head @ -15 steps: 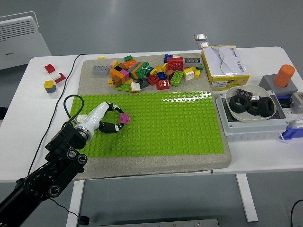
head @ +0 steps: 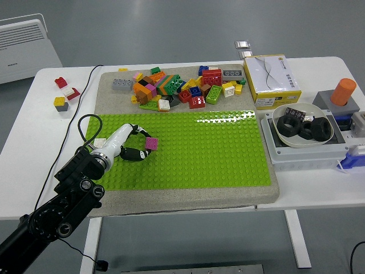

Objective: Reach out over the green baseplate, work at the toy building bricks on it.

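The green baseplate (head: 194, 148) lies on a grey mat across the table's middle. My left arm comes in from the lower left, and its white-and-black hand (head: 138, 145) rests on the plate's left part. Its fingers are curled around a small pink brick (head: 151, 142) that sits on the plate's studs. A small white brick (head: 100, 141) lies at the plate's left edge beside the wrist. A heap of loose coloured bricks (head: 179, 87) lies on the mat just behind the plate. The right arm is out of view.
A yellow-and-white box (head: 271, 80) stands at the back right. A white bowl of black rings (head: 302, 125) sits on a grey box at the right. Three small bricks (head: 64, 92) lie at the far left. A black cable (head: 85, 123) loops by the plate's left edge.
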Tool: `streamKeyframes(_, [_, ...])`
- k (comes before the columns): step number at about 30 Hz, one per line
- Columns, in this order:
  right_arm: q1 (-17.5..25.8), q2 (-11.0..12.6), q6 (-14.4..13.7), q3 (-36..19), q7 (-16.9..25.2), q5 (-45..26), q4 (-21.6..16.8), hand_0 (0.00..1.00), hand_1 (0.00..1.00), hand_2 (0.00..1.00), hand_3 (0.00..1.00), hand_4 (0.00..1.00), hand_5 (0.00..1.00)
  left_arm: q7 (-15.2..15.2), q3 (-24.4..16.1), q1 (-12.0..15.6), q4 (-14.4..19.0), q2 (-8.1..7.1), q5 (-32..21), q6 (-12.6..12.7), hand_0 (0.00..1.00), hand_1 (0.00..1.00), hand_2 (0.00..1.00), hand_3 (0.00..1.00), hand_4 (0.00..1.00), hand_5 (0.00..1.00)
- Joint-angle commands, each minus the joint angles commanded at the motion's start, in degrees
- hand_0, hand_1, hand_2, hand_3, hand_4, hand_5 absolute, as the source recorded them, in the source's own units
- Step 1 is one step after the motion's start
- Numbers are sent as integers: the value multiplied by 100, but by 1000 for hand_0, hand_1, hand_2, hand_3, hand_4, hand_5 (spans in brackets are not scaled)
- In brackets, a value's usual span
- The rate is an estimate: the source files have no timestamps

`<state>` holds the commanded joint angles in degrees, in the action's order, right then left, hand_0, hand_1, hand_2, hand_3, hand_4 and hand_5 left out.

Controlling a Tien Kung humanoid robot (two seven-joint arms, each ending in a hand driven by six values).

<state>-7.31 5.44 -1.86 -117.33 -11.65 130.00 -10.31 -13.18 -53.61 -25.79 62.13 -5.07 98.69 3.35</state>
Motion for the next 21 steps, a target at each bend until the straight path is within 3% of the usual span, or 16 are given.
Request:
streamKeyframes(9, [4, 3, -1, -11, -5, 0, 0, 667, 668, 736, 760, 766, 998, 34, 11, -5, 197, 0, -144, -31, 901, 884, 884, 581, 634, 104])
streamKeyframes(21, [3, 10, 0, -19, -7, 0, 0, 667, 668, 735, 760, 765, 998, 43, -133, 3, 201, -23, 31, -55, 904, 887, 887, 582, 639, 107])
